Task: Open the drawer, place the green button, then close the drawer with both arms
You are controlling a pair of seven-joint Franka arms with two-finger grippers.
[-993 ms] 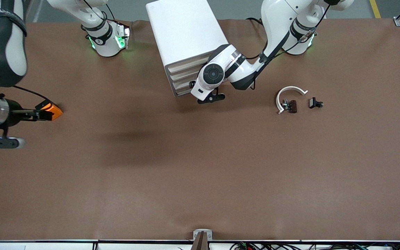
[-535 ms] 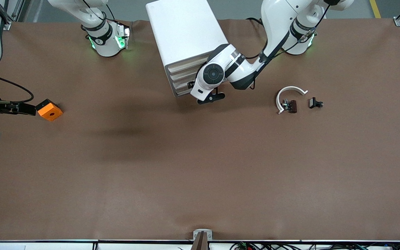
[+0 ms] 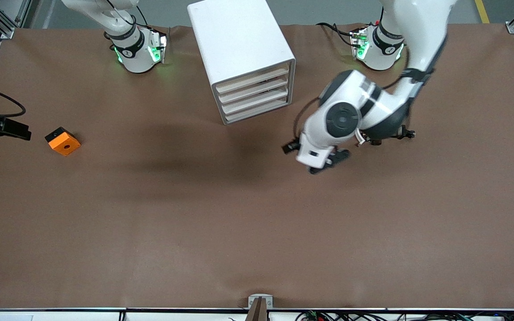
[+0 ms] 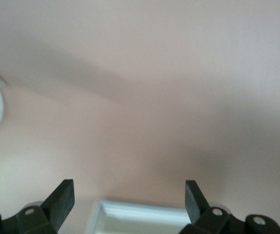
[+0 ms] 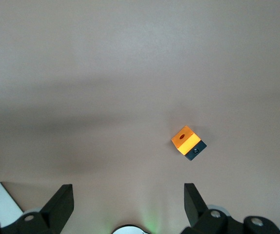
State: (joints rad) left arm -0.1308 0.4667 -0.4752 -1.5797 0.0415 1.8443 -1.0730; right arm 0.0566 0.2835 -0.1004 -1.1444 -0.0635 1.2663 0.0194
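The white cabinet [image 3: 239, 40] stands at the table's back middle, and its four beige-fronted drawers [image 3: 253, 91] are all pushed in. The button does not show in any view. My left gripper [image 3: 290, 146] hangs open and empty over bare table, between the cabinet and the clips. In the left wrist view [image 4: 129, 197] a blurred white piece of the cabinet [image 4: 140, 219] lies between its spread fingers. My right gripper [image 3: 18, 131] is open and empty at the right arm's end of the table, beside the orange block. It is also open in the right wrist view [image 5: 128, 200].
The orange square block [image 3: 63, 141] with a hole lies on the table near the right gripper and shows in the right wrist view [image 5: 186, 140]. A small black clip [image 3: 406, 133] peeks out from under the left arm, which covers the white band.
My left arm has swung away from the drawer fronts toward the clips and the front camera. My right gripper has drawn back from the orange block, which stays on the table.
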